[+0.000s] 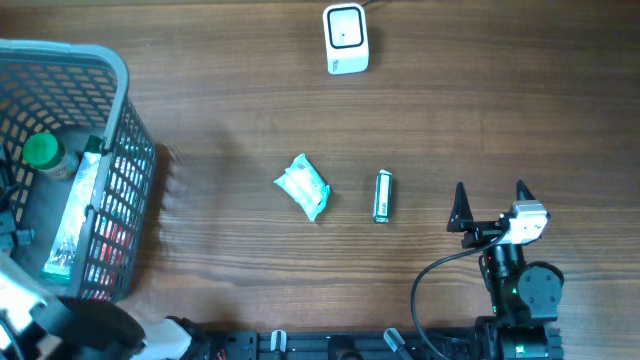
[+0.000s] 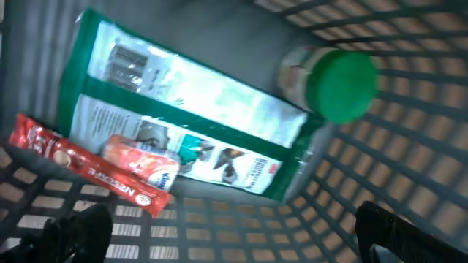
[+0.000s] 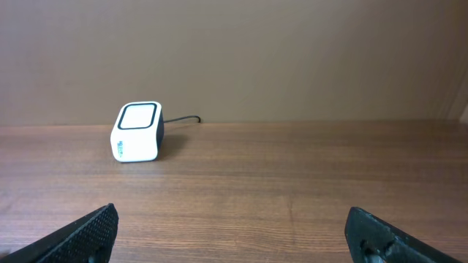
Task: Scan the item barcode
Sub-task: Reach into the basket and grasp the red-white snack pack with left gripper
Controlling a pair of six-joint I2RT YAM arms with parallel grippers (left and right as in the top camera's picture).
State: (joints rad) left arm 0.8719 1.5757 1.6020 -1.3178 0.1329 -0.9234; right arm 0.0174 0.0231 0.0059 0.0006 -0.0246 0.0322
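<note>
Wooden table (image 1: 230,100) bears a crumpled white-teal packet (image 1: 302,186).

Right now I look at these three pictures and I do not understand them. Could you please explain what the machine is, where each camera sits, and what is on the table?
This is a robot with two arms at a wooden table. One picture looks down from above. The other two come from small cameras on each wrist, so the dark tips at their bottom edges are the arm's own fingers.

On the table lie a crumpled white-and-teal packet, a small green-and-white tube, and at the far edge a white barcode scanner with a cable.

The left gripper hangs open inside the grey basket, above a green-capped bottle, a green-and-white flat pack and a red sachet. The right gripper is open too, facing the scanner. Neither holds anything.
</note>
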